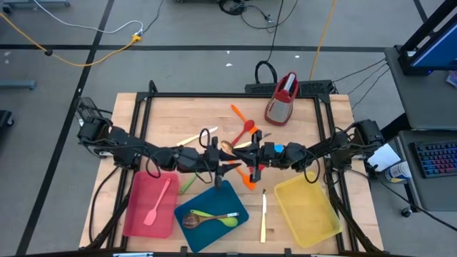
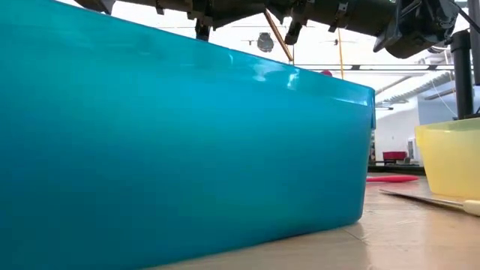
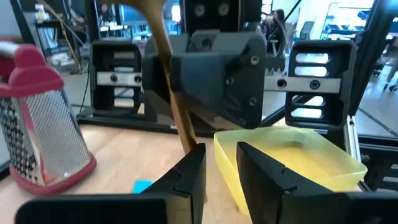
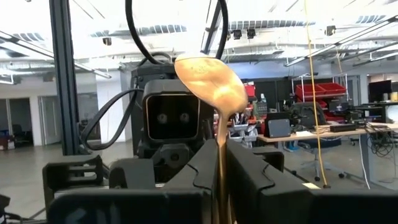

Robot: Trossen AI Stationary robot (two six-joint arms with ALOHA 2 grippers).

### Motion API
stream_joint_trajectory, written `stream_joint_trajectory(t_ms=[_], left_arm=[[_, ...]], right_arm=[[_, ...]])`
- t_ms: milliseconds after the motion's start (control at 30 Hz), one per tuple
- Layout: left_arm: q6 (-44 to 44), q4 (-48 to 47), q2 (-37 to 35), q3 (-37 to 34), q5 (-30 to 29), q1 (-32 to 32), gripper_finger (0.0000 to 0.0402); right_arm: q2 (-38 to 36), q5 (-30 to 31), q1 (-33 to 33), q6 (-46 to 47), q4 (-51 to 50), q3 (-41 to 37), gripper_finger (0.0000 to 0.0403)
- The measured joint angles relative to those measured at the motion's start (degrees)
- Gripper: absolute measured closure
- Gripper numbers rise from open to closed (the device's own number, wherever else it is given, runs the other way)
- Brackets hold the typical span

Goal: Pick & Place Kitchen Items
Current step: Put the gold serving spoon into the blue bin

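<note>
Wooden boards make up the surface (image 1: pixel 193 107), and a grey floor with cables lies all around it.

Both dark arms reach in high from the two sides and meet over the middle, nose to nose. The left gripper (image 1: pixel 216 158) points toward the right one, and the right gripper (image 1: pixel 251 158) points back at it.

Three flat trays sit along the near edge. The red tray (image 1: pixel 137 214) holds a pink spatula (image 1: pixel 158 203). The blue tray (image 1: pixel 230 196) holds a green spoon (image 1: pixel 214 215) and a brown spoon (image 1: pixel 193 220) lying across each other. The yellow tray (image 1: pixel 325 221) has nothing showing in it. A cream knife (image 1: pixel 263 216) lies on the wood between the blue and yellow trays. A red-topped metal grater (image 1: pixel 282 98) stands near the far edge, with an orange spatula (image 1: pixel 241 114) and a red spoon (image 1: pixel 245 130) beside it. Another orange spatula (image 1: pixel 248 181) peeks out under the right arm.

The right fingers (image 4: pixel 249 171) are squeezed shut on the thin handle of a tan wooden spoon (image 4: pixel 208 81), which stands up with its bowl on top. The left fingers (image 3: pixel 189 174) are about a quarter open, one on each side of the same handle low down. I cannot tell if they touch it.
</note>
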Motion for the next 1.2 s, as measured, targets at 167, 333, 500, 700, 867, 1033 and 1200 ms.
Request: stream_joint_trajectory(t_ms=[167,333,500,700,867,1033,1200], left_arm=[[-1.46,-0.42,0.00,0.00,0.07,0.47,0.0305],[-2.00,-2.03,-0.04,0.02,0.03,0.41,0.0305],[-2.22,-2.25,-0.04,0.02,-0.87,0.28,0.0305],[-2.92,-4.89,-0.04,0.04,-2.18,-0.55,0.0305],[-4.28,-7.15,-0.04,0.02,-5.93,-1.49,0.0305],[-3.69,-6.08,-0.04,0.02,-8.15,-1.59,0.0305],[-3.53,-5.38,-0.04,0.02,-2.49,-1.75,0.0305]], right_arm=[[-0.02,0.17,-0.02,-0.25,-0.12,-0.03,0.0387],[0.04,-0.01,-0.02,-0.47,-0.15,-0.07,0.0387],[0.04,-0.13,-0.02,-0.53,-0.06,-0.07,0.0387],[0.04,-0.82,0.07,-1.39,0.18,-0.07,0.0387],[0.02,-1.38,0.19,-1.56,0.26,-0.04,0.0387],[0.02,-0.66,0.11,-1.53,0.20,-0.04,0.0387],[0.02,-0.47,0.11,-3.09,0.20,-0.04,0.0387]])
